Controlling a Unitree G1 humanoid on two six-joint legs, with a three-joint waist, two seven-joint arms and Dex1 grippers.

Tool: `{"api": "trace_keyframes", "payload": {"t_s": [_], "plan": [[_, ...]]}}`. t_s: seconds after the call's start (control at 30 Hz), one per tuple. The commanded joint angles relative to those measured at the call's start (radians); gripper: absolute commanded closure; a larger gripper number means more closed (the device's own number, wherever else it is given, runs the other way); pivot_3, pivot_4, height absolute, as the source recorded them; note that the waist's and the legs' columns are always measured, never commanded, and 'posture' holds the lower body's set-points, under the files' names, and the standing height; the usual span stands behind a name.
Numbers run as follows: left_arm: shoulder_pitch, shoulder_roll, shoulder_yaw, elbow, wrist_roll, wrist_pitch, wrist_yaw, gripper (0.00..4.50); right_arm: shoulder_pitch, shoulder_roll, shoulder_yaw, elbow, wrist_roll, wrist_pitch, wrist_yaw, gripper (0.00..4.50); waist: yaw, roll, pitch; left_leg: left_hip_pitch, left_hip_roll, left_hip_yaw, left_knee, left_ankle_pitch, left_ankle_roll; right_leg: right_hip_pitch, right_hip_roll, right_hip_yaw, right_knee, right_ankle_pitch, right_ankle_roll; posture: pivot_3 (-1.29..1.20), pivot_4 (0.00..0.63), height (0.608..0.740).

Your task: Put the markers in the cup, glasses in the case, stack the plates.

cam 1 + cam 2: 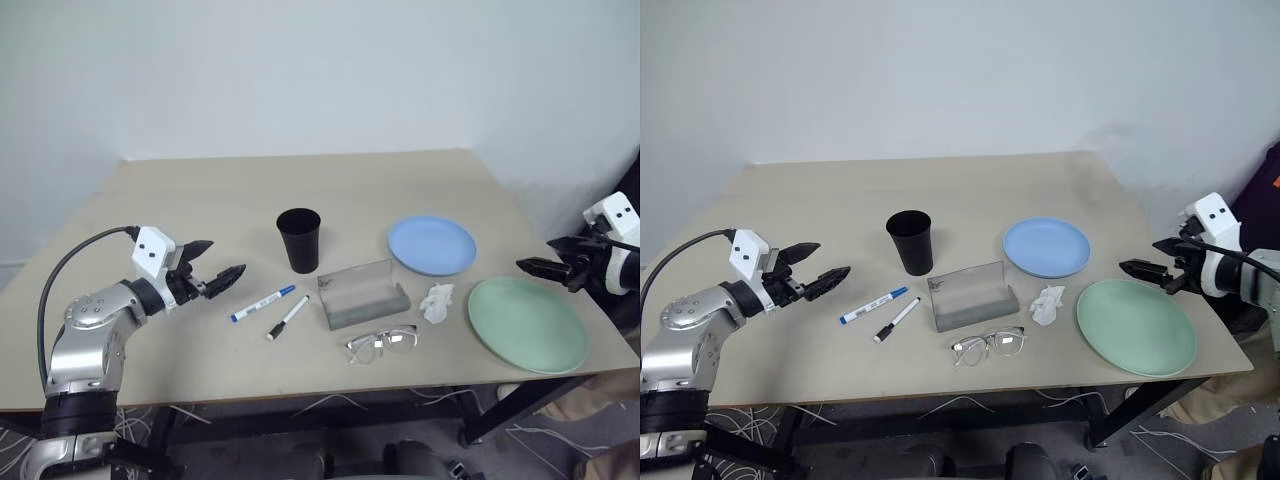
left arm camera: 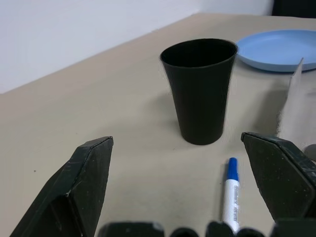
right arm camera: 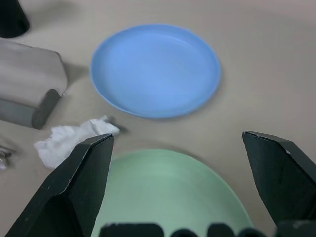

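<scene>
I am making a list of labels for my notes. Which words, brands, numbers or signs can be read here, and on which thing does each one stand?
Blue-capped marker: blue print along its white barrel, too small and blurred to read.
Black-capped marker, cup, case, blue plate, green plate: no text seen.

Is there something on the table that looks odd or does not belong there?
Yes: a crumpled white tissue lies between the open grey case and the green plate. It looks like litter. Everything else is intact, and nothing is spilled.
</scene>
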Motion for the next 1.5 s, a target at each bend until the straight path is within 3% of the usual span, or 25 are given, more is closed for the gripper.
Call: {"api": "trace_keyframes", "payload": {"t_s": [0.03,0.3,0.6,0.97,1.1,1.43,1.5], "plan": [[0.010,0.017,0.041,-0.065,-0.036,0.000,-0.006,0.08,-0.015,-0.038,-0.028,0.043,-0.001,-0.005,0.022,0.00,0.000,0.000,0.000,0.000,0.000,0.001,0.000,0.000,0.000,0.000,0.000,0.000,0.000,0.000,0.000,0.00,0.000,0.727],[0.060,0.021,0.051,-0.116,-0.072,-0.001,-0.035,0.08,-0.012,-0.049,-0.017,0.158,-0.033,-0.022,0.030,0.00,0.000,0.000,0.000,0.001,0.006,0.010,0.000,0.000,0.000,-0.001,0.000,-0.001,-0.001,0.000,0.000,0.00,0.000,0.727],[0.087,0.021,0.063,-0.200,-0.165,0.045,-0.099,0.08,-0.020,0.029,0.006,0.367,-0.079,-0.066,-0.021,0.00,-0.007,0.000,0.000,0.001,0.010,0.023,0.002,0.000,0.001,-0.002,0.000,-0.001,-0.004,0.000,0.000,0.00,0.000,0.727],[0.081,0.016,0.048,-0.204,-0.154,0.046,-0.080,0.08,-0.060,0.107,-0.011,0.570,-0.110,-0.125,-0.099,0.00,-0.010,0.001,0.001,0.003,0.011,0.026,0.002,0.000,0.001,-0.002,0.002,-0.002,-0.003,0.000,0.000,0.00,0.000,0.727],[0.078,0.011,0.041,-0.201,-0.151,0.043,-0.073,0.00,-0.055,0.110,-0.020,0.583,-0.107,-0.119,-0.109,0.86,-0.010,0.001,0.001,0.004,0.010,0.026,0.002,0.000,0.001,-0.002,0.002,-0.001,-0.003,0.000,0.000,0.00,0.000,0.727],[0.069,0.003,0.028,-0.189,-0.141,0.034,-0.065,0.00,-0.043,0.124,-0.053,0.570,-0.080,-0.064,-0.120,4.31,-0.009,0.001,0.000,0.003,0.010,0.025,0.002,0.000,0.001,-0.002,0.002,0.000,-0.003,0.000,0.000,0.00,0.000,0.727],[0.065,0.001,0.023,-0.185,-0.138,0.031,-0.063,0.00,-0.047,0.130,-0.070,0.564,-0.069,-0.045,-0.128,4.47,-0.010,0.001,0.000,0.003,0.010,0.025,0.002,0.000,0.001,0.000,0.002,0.000,-0.003,0.000,0.000,0.00,0.000,0.727]]}}
